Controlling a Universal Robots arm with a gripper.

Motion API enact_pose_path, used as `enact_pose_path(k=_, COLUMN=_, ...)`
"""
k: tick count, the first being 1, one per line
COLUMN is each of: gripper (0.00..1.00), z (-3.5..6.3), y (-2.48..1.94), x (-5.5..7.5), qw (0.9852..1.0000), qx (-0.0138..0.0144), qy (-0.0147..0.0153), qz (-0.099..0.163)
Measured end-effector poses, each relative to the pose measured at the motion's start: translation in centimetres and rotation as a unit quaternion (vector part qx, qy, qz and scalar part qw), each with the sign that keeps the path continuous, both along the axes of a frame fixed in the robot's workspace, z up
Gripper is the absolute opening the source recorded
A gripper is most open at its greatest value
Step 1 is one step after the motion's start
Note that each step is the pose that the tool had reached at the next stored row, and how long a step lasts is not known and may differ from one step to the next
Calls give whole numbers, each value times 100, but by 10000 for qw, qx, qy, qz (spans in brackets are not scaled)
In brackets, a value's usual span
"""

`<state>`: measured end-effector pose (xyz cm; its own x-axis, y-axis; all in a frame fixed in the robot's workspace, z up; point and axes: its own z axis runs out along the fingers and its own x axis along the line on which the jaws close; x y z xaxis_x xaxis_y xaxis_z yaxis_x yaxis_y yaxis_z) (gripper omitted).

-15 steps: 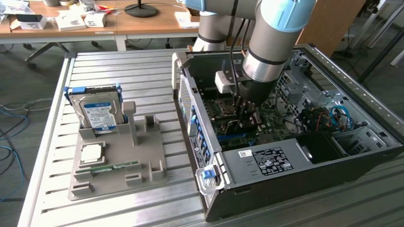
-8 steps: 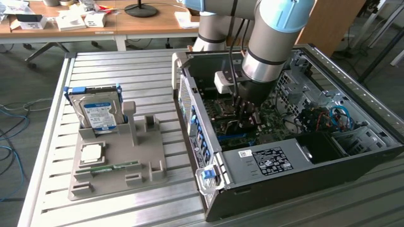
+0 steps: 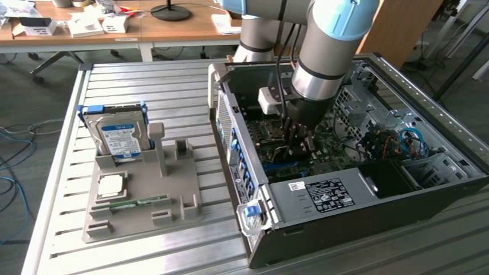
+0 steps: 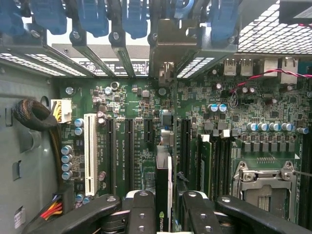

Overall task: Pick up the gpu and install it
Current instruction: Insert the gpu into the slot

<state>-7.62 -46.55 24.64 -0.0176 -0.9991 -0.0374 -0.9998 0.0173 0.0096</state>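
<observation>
the gpu [image 4: 162, 190] stands edge-on over the motherboard [image 4: 122, 97] inside the open computer case [image 3: 321, 229], in line with an expansion slot; whether it is seated cannot be told. the gripper [image 4: 166, 214] is clenched on it, a finger [image 4: 141, 209] on each side. at the exterior view's left, a hard drive [image 3: 118, 134] stands upright in a grey holder [image 3: 176, 195] on the table [image 3: 61, 189].

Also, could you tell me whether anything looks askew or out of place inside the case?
Nothing stands out. The hand grips the gpu upright, edge-on over the motherboard, parallel to the slots.
</observation>
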Motion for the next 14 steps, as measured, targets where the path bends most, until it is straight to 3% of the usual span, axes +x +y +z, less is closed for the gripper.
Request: enact_pose_path(k=14, gripper=26, z=-2, y=8, x=-4, qw=10000, qx=0, qy=0, qz=-5)
